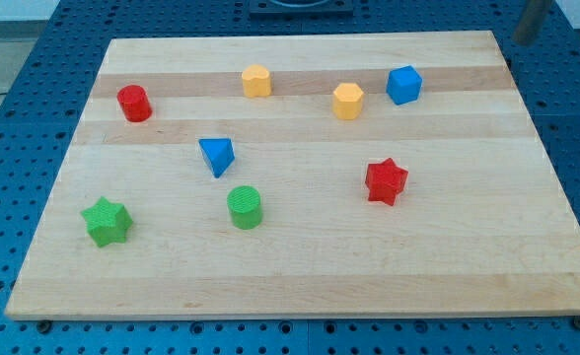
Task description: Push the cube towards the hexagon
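The blue cube [403, 85] sits near the view's top right on the wooden board [300, 276]. The yellow hexagon [347, 101] lies just to its left and slightly lower, a small gap between them. A second yellow block [256, 81], its shape unclear, lies further left. My rod shows blurred at the view's top right corner, beyond the board's edge; my tip [522, 40] is up and to the right of the blue cube, well apart from it and touching no block.
A red cylinder [133, 103] is at the upper left and a blue triangle [217, 156] left of centre. A green cylinder [245, 207] and a green star [107, 221] are at the lower left. A red star [386, 181] lies below the hexagon.
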